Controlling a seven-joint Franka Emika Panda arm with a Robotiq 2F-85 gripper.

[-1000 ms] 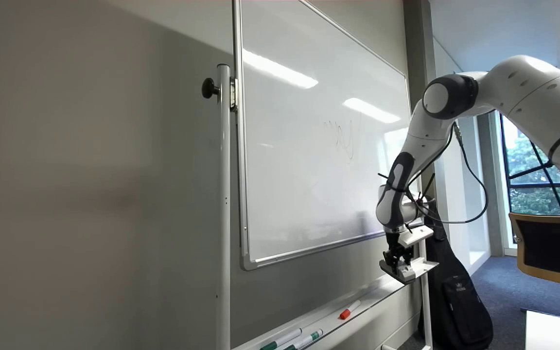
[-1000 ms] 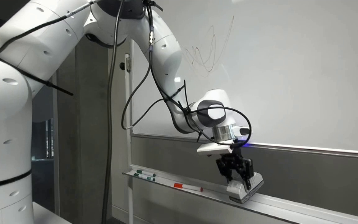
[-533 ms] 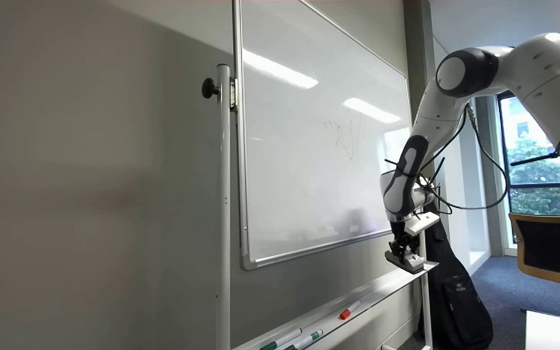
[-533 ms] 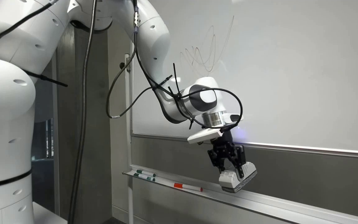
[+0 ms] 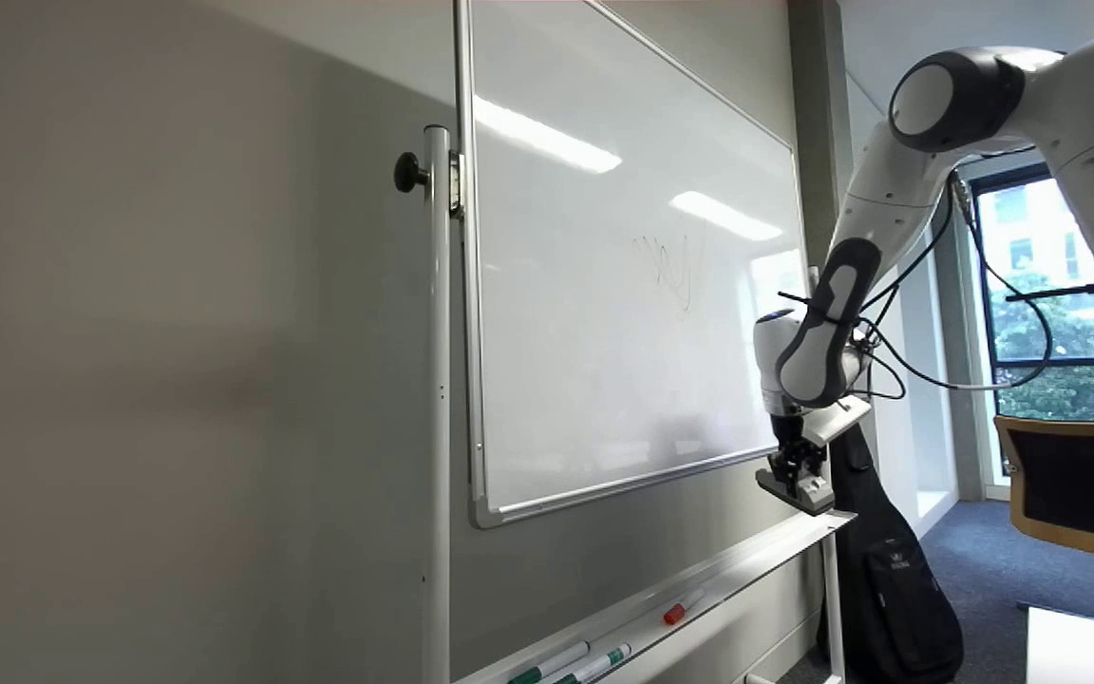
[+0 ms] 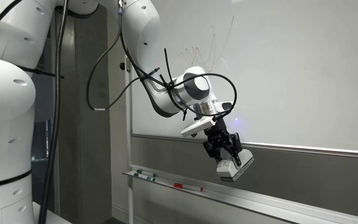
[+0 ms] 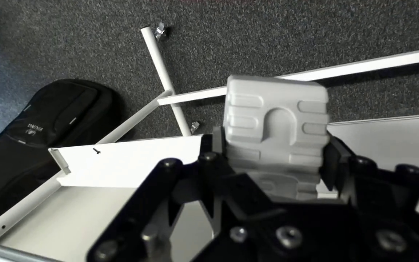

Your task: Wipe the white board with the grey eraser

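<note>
The white board (image 6: 291, 77) stands upright and carries a thin brownish scribble (image 6: 211, 49) on its glossy face, visible in both exterior views. Pale grey with a dark felt underside, the grey eraser (image 6: 226, 169) hangs tilted below the board's lower frame and above the tray. My gripper (image 6: 228, 161) is shut on it. In the wrist view, the fingers (image 7: 219, 140) press both sides of the ridged eraser (image 7: 280, 125); its felt face is hidden there. In an exterior view the eraser (image 5: 808, 494) shows near the far end of the tray.
The stand's tray (image 6: 278, 205) runs beneath the board, with a red marker (image 6: 187, 187) and green markers (image 6: 144, 177) on it. A black bag (image 5: 898, 579) leans by the stand's far post. A chair (image 5: 1074, 484) stands farther back. Cables loop around the arm.
The arm has risen and drawn back, lifting the gripped eraser away from the tray. The eraser stays in the jaws. Markers and scribble look unchanged.
</note>
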